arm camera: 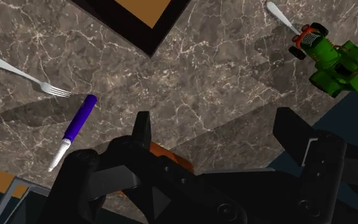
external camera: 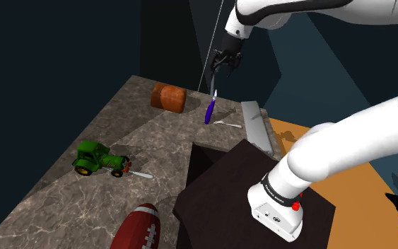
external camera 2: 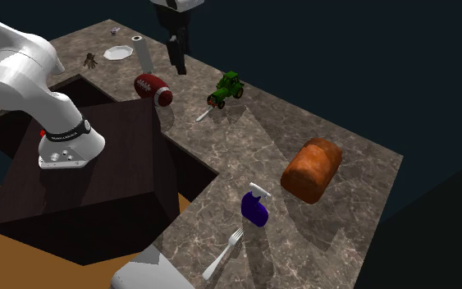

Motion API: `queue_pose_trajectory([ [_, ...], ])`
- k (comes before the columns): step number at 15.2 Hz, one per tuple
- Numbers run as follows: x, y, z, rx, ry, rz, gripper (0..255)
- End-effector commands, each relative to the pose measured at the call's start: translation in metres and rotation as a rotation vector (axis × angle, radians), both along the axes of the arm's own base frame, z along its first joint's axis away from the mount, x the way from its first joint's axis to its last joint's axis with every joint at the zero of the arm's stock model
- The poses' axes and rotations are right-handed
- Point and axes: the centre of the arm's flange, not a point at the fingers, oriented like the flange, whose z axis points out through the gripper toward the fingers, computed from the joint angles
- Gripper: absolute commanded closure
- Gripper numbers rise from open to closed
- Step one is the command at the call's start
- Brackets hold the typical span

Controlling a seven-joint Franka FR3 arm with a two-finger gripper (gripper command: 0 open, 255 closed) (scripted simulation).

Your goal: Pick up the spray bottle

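The spray bottle [external camera: 208, 110] is purple with a white nozzle and rests on the marble counter [external camera: 119, 127], between a fork and a brown loaf. It also appears in the second exterior view [external camera 2: 255, 207] and the wrist view [arm camera: 75, 127]. My black gripper [external camera: 227, 67] hangs well above the counter, higher than the bottle and apart from it. Its fingers [arm camera: 142, 130] stand wide apart with nothing between them. In the wrist view the gripper [arm camera: 217, 130] has the bottle out beyond one finger, not between the two.
A brown loaf [external camera: 169, 97], a fork [external camera: 227, 124], a green toy tractor [external camera: 98, 158] and a football [external camera: 137, 226] lie on the counter. The dark stand box [external camera: 240, 184] sits in a cut-out of the counter. A plate [external camera 2: 118, 52] lies at the far end.
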Motion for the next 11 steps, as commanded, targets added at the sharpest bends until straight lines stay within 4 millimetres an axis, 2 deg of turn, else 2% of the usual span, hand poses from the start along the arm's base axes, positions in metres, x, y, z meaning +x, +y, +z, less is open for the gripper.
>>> queue_pose_trajectory([
  [1, 0.014, -0.016, -0.016, -0.005, 0.0, -0.037, 0],
  [11, 0.075, -0.097, -0.096, -0.025, 0.01, -0.216, 0],
])
